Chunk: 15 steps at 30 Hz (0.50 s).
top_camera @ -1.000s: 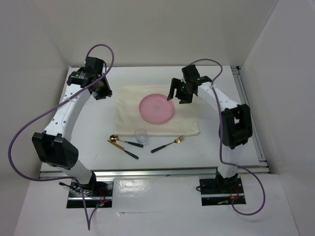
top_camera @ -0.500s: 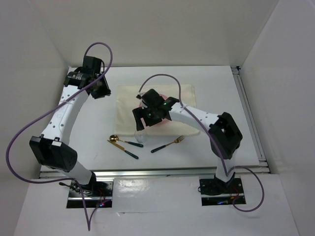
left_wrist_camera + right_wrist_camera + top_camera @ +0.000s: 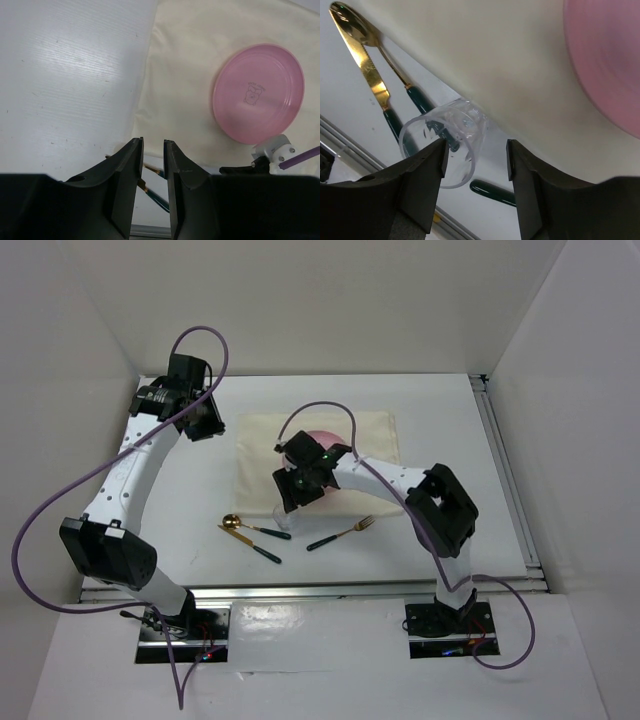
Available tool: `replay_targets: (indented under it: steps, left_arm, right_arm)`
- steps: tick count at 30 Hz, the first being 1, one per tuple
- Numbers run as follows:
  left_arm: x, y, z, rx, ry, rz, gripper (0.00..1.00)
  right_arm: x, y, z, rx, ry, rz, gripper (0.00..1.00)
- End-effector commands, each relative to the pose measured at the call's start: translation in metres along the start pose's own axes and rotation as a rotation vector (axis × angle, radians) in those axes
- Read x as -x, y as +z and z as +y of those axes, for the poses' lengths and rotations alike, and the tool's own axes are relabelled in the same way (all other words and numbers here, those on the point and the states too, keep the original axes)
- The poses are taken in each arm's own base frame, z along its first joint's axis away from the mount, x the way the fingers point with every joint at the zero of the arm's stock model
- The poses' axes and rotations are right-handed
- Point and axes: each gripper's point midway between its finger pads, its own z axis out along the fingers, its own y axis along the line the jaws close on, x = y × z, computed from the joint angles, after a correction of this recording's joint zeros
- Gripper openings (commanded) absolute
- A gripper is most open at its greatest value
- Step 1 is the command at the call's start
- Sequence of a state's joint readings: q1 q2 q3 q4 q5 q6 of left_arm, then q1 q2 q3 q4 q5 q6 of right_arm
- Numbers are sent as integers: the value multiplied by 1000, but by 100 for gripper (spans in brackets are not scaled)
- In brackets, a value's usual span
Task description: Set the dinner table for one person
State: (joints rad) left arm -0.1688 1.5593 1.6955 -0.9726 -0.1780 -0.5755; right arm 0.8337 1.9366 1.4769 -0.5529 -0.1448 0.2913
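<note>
The white dinner table [image 3: 450, 410] carries a cream mat [image 3: 258, 450] with a pink plate [image 3: 322, 436] on it. A clear glass [image 3: 285, 524] stands at the mat's near edge. My right gripper [image 3: 290, 498] is open just above it. In the right wrist view [image 3: 476, 145] the glass [image 3: 445, 150] sits left of centre, its rim under the left finger [image 3: 427, 170]. My left gripper [image 3: 197, 418] hovers at the far left, holding nothing. In the left wrist view [image 3: 153, 150] its jaws stand a narrow gap apart.
A gold spoon [image 3: 232, 524], a green-handled knife [image 3: 255, 543] and a fork [image 3: 345, 533] lie on the table in front of the mat. They show beside the glass in the right wrist view: knife [image 3: 367, 75], fork handle [image 3: 492, 192]. Metal rails [image 3: 505, 470] edge the table.
My right arm swung from the far right of the plate across it to the glass at the mat's near edge and lowered. The left arm barely moved.
</note>
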Motion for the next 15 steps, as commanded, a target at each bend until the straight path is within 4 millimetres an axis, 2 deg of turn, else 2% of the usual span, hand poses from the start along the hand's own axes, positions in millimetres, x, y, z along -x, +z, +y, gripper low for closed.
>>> replay_targets:
  steps: [1,4,5,7,8,9,11,14,15]
  left_arm:
    - [5,-7,-4,-22,12,-22,40]
    - [5,-7,-4,-22,12,-22,40]
    - [5,-7,-4,-22,12,-22,40]
    - [7,-6,-6,-22,12,-22,40]
    - [7,-5,-6,-22,12,-22,40]
    - [7,-5,-6,-22,12,-22,40]
    - [6,-6,-7,-30,12,-18,40]
    - [8,-5,-8,-34,11,-26,40]
    - [8,-5,-8,-34,11,-26,40]
  right_arm:
    - [1,6,8,0,-39,-18,58]
    - [-2,10,1,-34,-36,-7,52]
    - [-3,10,2,-49,-45,-11,45]
    - [8,-3,1,-73,-48,-45,33]
    - [19,-15,-1,-106,-39,-84,27]
    - [26,-22,-2,-125,-39,-105,15]
    - [45,-45,-6,-181,-38,-167,3]
    - [70,-68,-18,-225,-18,-225,0]
    - [75,-78,-31,-262,-9,-236,0]
